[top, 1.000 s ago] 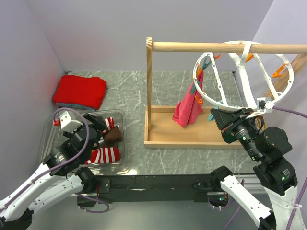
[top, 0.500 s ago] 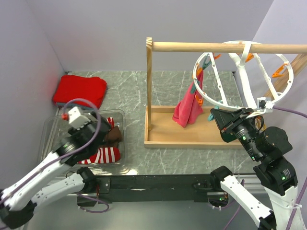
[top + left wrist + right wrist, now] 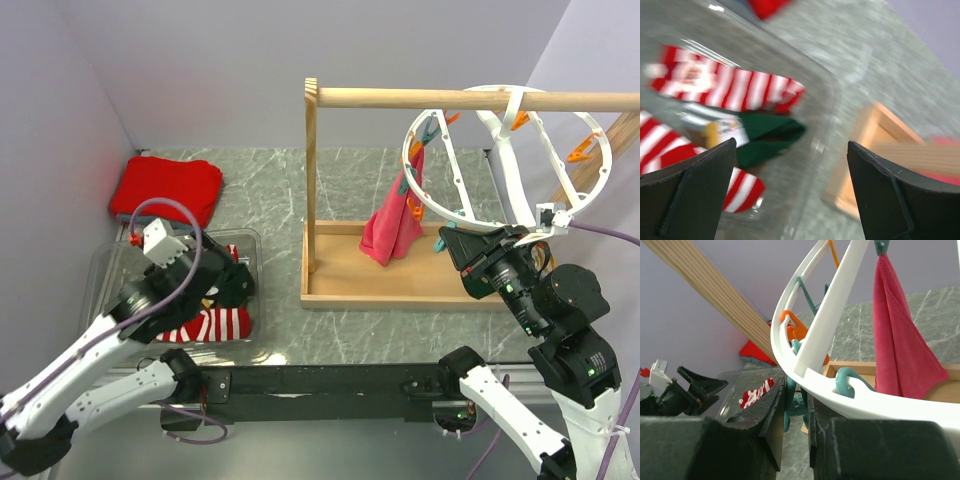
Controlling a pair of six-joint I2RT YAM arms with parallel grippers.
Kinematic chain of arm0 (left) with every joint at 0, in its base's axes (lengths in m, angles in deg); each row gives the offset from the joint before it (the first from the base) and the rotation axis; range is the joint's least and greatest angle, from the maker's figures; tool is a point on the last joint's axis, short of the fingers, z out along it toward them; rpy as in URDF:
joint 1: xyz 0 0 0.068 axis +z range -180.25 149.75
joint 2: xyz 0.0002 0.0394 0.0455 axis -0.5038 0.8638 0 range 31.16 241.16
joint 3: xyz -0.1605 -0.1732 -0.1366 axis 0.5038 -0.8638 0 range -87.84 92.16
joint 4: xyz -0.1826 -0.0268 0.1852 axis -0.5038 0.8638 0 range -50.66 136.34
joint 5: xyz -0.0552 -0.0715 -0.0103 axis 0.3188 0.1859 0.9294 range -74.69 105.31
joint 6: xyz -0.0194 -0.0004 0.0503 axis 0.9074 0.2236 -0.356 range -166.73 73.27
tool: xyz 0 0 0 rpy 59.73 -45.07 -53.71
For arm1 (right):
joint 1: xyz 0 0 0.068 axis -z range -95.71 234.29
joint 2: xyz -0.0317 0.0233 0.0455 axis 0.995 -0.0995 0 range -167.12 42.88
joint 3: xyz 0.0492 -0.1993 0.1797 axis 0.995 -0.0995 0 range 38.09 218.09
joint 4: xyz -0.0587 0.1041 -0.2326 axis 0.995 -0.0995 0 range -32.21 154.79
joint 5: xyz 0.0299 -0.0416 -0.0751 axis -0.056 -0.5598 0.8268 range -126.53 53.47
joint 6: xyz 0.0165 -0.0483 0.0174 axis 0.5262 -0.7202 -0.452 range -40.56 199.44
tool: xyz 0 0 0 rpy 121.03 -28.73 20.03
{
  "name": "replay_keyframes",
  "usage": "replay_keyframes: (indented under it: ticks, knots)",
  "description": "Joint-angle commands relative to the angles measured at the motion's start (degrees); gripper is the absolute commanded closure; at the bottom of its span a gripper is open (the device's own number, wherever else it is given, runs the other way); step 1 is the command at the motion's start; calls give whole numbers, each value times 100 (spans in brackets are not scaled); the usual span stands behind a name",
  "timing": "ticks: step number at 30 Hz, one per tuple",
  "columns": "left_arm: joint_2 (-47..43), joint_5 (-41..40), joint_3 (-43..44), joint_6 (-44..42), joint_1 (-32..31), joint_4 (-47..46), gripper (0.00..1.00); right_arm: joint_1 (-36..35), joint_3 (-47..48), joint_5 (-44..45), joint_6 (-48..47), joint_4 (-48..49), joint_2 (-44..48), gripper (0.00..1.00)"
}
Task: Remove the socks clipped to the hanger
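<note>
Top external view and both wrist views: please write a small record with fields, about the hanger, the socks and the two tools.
hanger: white ring, hung on the wooden rail
clipped on hanger: only a pink cloth shows; no sock seen
socks: striped and dark green ones lie in the clear bin
left tool: open, above the bin, holds nothing
right tool: shut on the hanger's rim

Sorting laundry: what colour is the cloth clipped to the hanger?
The cloth is pink, clearest in the right wrist view.
</note>
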Motion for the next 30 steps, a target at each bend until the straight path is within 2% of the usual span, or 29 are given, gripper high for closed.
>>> replay_keyframes:
  ticks: [1,2,3,4,5,6,7,10,13,15,17,19,20,22,24,27,30]
  knots:
    - [-1071,1570,-739,-1763,16,-2399,4,-37,107,-172,5,-174,-177,100]
    - [-1317,1957,-1167,-2036,16,-2865,2,-37,151,-171,-12,-192,-212,100]
    - [-1781,2788,-1398,-2456,16,-3444,1,-37,169,-180,-4,-192,-247,100]
    - [-1977,3196,-1626,-2608,7,-4468,5,-37,187,-180,5,-183,-256,100]
    - [-2240,3566,-2029,-2679,7,-5061,7,-37,204,-293,23,-166,-265,100]
    - [-2295,4422,-2215,-2697,7,-5572,7,-46,222,-329,40,-140,-283,100]
    - [-2304,4753,-2374,-2680,16,-6630,8,-37,231,-356,40,-87,-300,100]
    - [-1814,5905,-2552,-2452,7,-7743,10,-37,301,-514,111,27,-414,100]
    - [-856,6747,-2253,-2364,-28,-8081,12,-37,318,-672,181,150,-520,100]
    - [-188,6909,-2139,-2364,-263,-8537,9,-37,327,-725,216,195,-607,100]
    - [391,6647,-2068,-2494,-562,-8966,7,-37,354,-813,277,265,-661,100]
    - [779,6375,-1937,-2732,-1151,-9092,7,-37,336,-927,330,379,-722,100]
    - [1173,5982,-1701,-3046,-1362,-9075,7,-37,319,-1049,391,423,-722,100]
    - [1579,5454,-1358,-3451,-1977,-8725,7,-37,275,-1155,462,563,-731,100]
    - [2177,4471,-822,-4067,-2547,-8322,7,-37,187,-1331,585,651,-731,100]
    - [2950,3364,-197,-4709,-3041,-8143,3,-37,116,-1472,699,766,-722,100]
    - [3583,2798,181,-5105,-3218,-8327,1,-37,73,-1420,752,801,-687,100]
